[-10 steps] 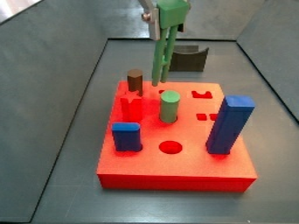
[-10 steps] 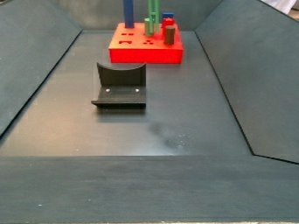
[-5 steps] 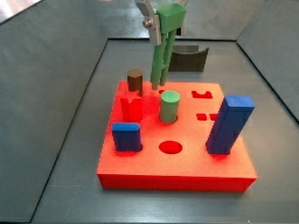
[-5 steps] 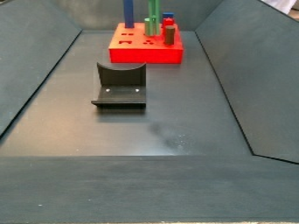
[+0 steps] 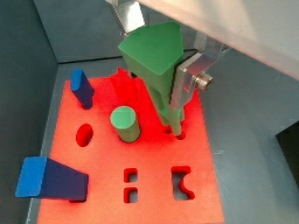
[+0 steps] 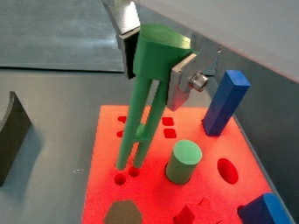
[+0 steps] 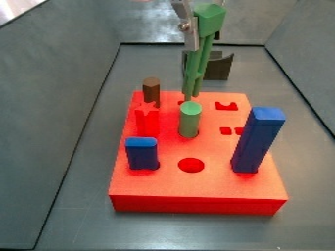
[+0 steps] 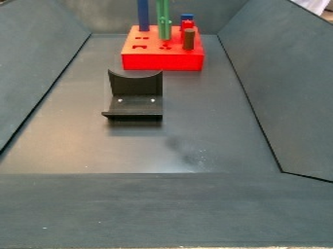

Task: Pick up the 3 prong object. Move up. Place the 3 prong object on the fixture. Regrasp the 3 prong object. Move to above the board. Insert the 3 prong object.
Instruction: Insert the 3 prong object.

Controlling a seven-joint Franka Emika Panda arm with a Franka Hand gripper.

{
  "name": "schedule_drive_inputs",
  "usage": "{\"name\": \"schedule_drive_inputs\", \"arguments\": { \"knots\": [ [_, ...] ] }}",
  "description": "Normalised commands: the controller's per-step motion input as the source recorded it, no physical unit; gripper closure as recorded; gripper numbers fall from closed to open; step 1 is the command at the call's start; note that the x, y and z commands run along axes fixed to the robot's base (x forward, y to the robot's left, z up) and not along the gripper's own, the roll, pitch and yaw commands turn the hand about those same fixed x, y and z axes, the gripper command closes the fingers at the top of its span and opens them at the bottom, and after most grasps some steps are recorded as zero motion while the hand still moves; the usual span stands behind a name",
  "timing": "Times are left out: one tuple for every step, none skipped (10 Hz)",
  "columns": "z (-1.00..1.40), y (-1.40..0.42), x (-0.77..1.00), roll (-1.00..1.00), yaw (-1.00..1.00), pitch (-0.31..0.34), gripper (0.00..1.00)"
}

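My gripper (image 5: 156,45) is shut on the wide head of the 3 prong object (image 5: 152,54), a long green peg that hangs prongs-down over the red board (image 5: 105,179). In both wrist views a silver finger (image 6: 179,80) presses each side of the head. The prong tips (image 6: 124,163) end close above a group of small holes near the board's edge; whether they touch I cannot tell. In a side view the 3 prong object (image 7: 197,59) leans slightly under the gripper (image 7: 197,22) at the board's (image 7: 197,181) far side. The dark fixture (image 8: 132,94) stands apart from the board (image 8: 163,60).
The board carries a round green cylinder (image 7: 190,120), a tall blue peg (image 7: 258,140), a short blue peg (image 7: 140,153), a brown peg (image 7: 152,93) and a red peg (image 7: 147,120). Grey bin walls slope up on both sides. The fixture (image 7: 216,67) sits behind the board.
The gripper and the 3 prong object have shifted right over the far part of the board, and the peg still leans the same way. The pegs on the board have not moved.
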Motion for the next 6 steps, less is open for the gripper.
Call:
{"name": "schedule_drive_inputs", "arguments": {
  "knots": [
    [-0.07, 0.00, 0.06, -0.02, 0.01, 0.000, 1.00],
    [-0.13, 0.00, 0.26, -0.02, 0.07, 0.000, 1.00],
    [-0.12, 0.00, 0.24, -0.01, 0.07, 0.000, 1.00],
    [-0.20, 0.14, 0.26, -0.07, 0.19, 0.000, 1.00],
    [-0.21, 0.12, 0.16, -0.07, 0.27, -0.003, 1.00],
    [-0.18, 0.08, 0.00, -0.03, 0.33, 0.000, 1.00]
  ]
}}
